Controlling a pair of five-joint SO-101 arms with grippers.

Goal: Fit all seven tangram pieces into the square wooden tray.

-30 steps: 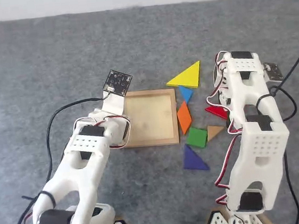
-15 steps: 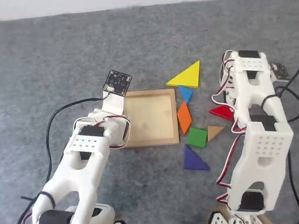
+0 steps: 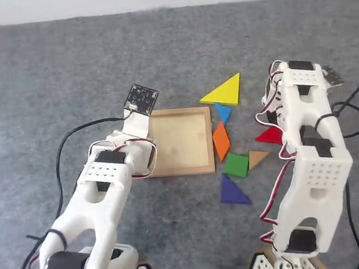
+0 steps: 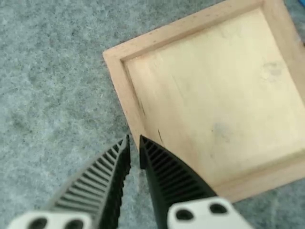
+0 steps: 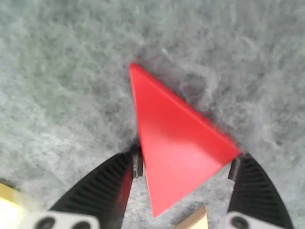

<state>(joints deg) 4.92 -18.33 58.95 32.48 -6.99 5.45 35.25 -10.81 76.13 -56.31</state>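
Observation:
The square wooden tray (image 3: 202, 138) lies with nothing in it, left of the loose pieces. A red triangle (image 3: 271, 136) rests on the grey carpet beneath the right arm (image 3: 303, 115). My right gripper (image 5: 186, 162) is shut on the red triangle (image 5: 176, 143), one finger against an edge and the other at a corner. My left gripper (image 4: 134, 140) hovers shut over the tray's outer rim (image 4: 119, 81) and holds nothing. Between tray and red triangle lie a yellow triangle (image 3: 224, 91), a small blue triangle (image 3: 223, 112), an orange parallelogram (image 3: 221, 140), a green square (image 3: 236, 164), a tan triangle (image 3: 257, 158) and a dark blue triangle (image 3: 232, 191).
Grey carpet covers the table on all sides. Cables loop beside both arms. The tan triangle's tip (image 5: 195, 217) lies close to the right gripper's fingers. Open carpet stretches beyond the yellow triangle and left of the tray.
The right arm has shifted a little to the right, and the red triangle has slid right with it. The left arm has stayed in place.

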